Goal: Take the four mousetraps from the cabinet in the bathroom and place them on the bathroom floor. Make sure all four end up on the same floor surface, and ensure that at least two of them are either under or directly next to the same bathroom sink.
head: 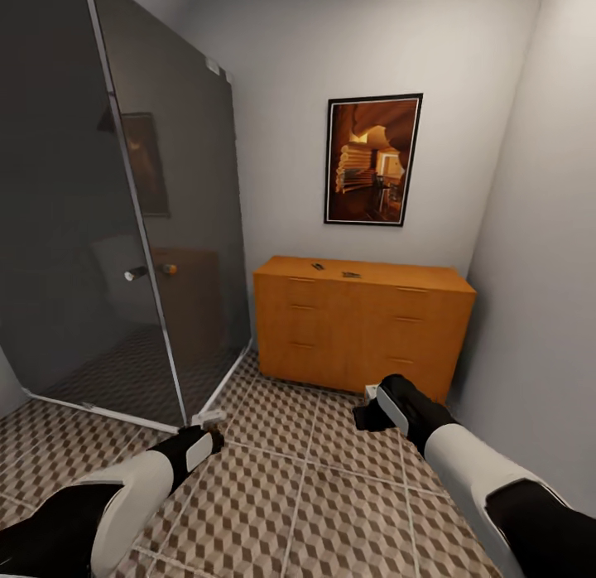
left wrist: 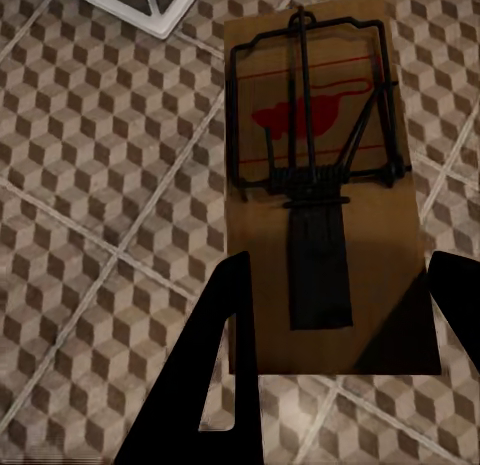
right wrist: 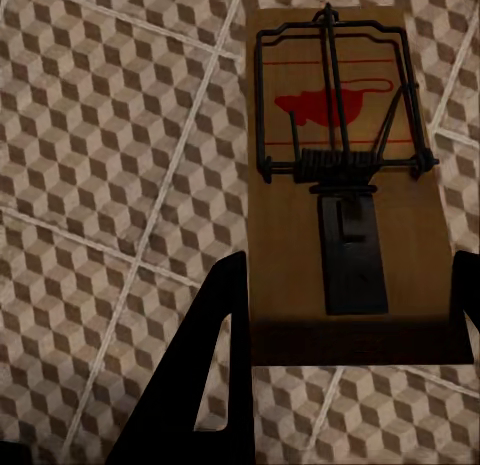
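Both arms low over the bathroom floor, each carrying a mousetrap. The left gripper has its fingers pinched on one mousetrap; the right gripper clamps another. Two more sit on the cabinet top. I'd lower each board flat before letting go. No sink here, so a turn seems needed, and the glass shower screen crowds the left arm
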### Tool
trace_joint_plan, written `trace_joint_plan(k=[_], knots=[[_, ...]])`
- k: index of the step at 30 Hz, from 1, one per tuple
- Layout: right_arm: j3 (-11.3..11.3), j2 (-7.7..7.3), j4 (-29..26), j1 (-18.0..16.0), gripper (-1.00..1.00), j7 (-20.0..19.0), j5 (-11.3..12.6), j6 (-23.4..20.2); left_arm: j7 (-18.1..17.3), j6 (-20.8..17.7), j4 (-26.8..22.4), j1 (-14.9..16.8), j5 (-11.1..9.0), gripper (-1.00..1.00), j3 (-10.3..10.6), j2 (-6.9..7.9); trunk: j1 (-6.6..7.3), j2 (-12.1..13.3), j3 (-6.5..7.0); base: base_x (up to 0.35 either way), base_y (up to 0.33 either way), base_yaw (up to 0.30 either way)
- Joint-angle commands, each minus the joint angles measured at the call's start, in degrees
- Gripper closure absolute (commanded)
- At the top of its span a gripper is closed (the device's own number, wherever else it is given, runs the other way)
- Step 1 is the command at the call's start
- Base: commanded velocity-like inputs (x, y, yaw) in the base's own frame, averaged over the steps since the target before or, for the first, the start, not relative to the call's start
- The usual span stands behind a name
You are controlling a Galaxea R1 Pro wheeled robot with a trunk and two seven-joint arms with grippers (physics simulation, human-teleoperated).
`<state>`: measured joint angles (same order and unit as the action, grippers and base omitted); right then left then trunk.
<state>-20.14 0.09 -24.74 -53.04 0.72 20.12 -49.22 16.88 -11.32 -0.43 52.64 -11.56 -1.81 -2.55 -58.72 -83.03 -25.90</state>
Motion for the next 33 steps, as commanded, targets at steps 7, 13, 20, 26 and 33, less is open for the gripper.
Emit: trace_joint_plan(k=[7, 13, 20, 26, 33], knots=[[-0.39, 0.63, 7.26, -0.05, 1.00, 0.03, -1.46, 4.33, -0.14, 0.69, 0.24, -0.70, -0.70, 1.00, -0.17, 0.00, 0.00, -0.04, -0.06, 0.000, 0.000, 0.274], [-0.38, 0.77, 10.42, -0.05, 1.00, 0.09, -2.76, 5.25, -0.23, 0.97, 0.26, -1.44, -6.03, 1.00, -0.21, 0.74, 0.00, -0.04, -0.06, 0.000, 0.000, 0.274], [-0.40, 2.00, 16.11, 0.18, 1.00, -0.04, -3.68, 10.26, -0.34, 1.45, 0.23, -5.52, -9.62, 1.00, -0.17, 2.09, 0.00, -0.04, -0.06, 0.000, 0.000, 0.277], [-0.34, 5.45, 19.76, 3.62, 1.00, 0.29, -8.61, 13.82, -0.35, 6.02, 0.25, -9.86, -10.23, 1.00, -0.20, 2.59, 0.00, -0.04, -0.06, 0.000, 0.000, 0.279], [-0.34, 5.93, 21.43, 5.34, 1.00, 0.33, -9.52, 20.38, -0.37, 6.63, 0.26, -11.78, -10.32, 1.00, -0.21, 3.84, 0.00, -0.04, -0.06, 0.000, 0.000, 0.279]])
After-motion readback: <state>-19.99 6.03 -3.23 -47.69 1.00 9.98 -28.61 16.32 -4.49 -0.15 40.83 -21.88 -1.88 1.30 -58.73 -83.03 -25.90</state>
